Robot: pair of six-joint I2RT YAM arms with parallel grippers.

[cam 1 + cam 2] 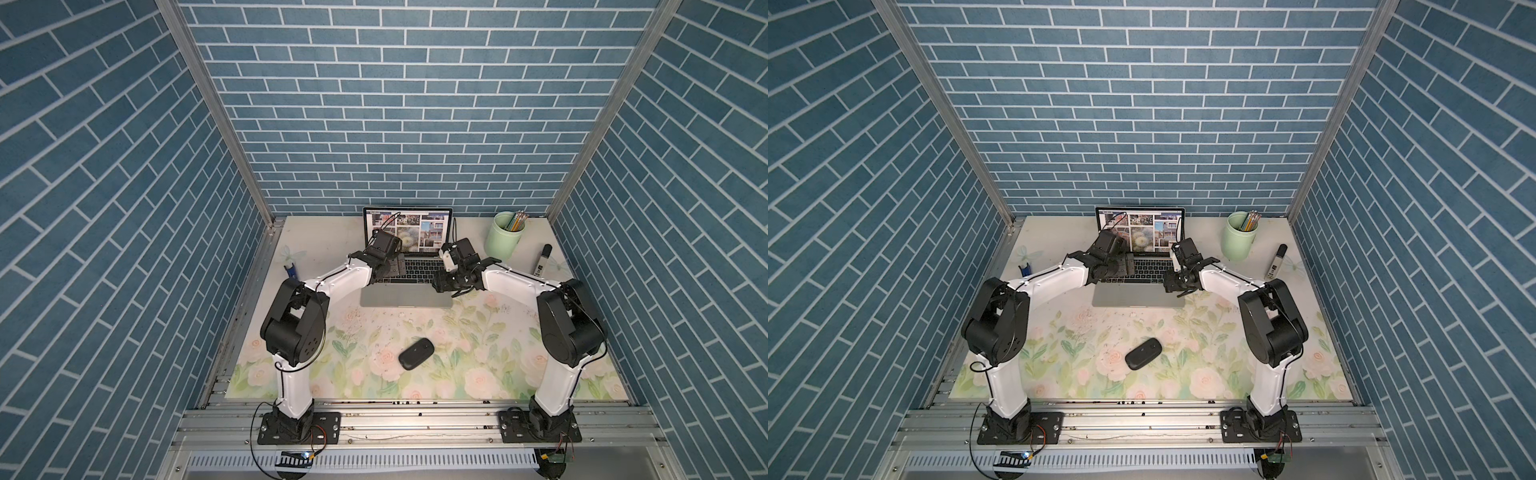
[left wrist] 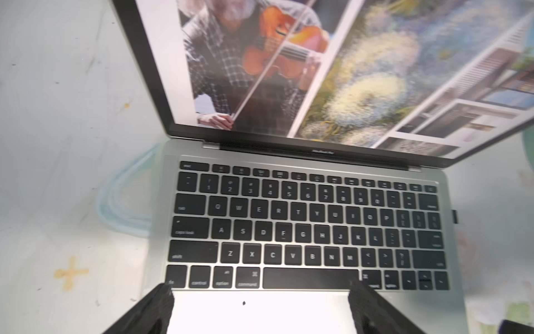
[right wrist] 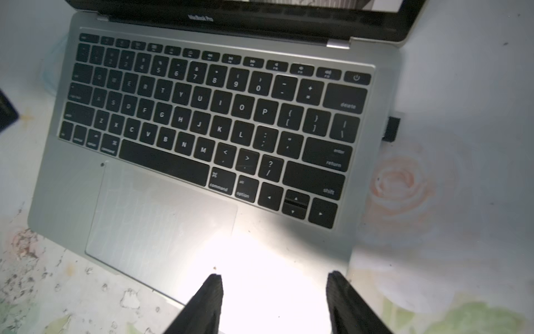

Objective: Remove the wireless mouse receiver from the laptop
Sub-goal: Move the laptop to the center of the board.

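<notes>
The silver-grey laptop [image 1: 406, 298] [image 1: 1138, 298] stands open at the back of the table, its screen showing a grid of photos. In both wrist views the wireless mouse receiver [image 3: 391, 128] [image 2: 454, 216] is a small black stub plugged into the laptop's right side edge; in the top views it does not show. My left gripper [image 2: 260, 289] [image 1: 390, 270] hangs open over the top of the trackpad, at the keyboard's bottom row, holding nothing. My right gripper [image 3: 275, 276] [image 1: 441, 284] is open and empty above the laptop's [image 3: 72, 188] front right corner, well short of the receiver.
A black oval mouse [image 1: 416, 353] lies on the floral mat in front of the laptop. At the back right stand a green cup of pencils [image 1: 505, 239] and a black-and-white marker [image 1: 541, 259]. A small blue clip [image 1: 292, 270] lies at the left.
</notes>
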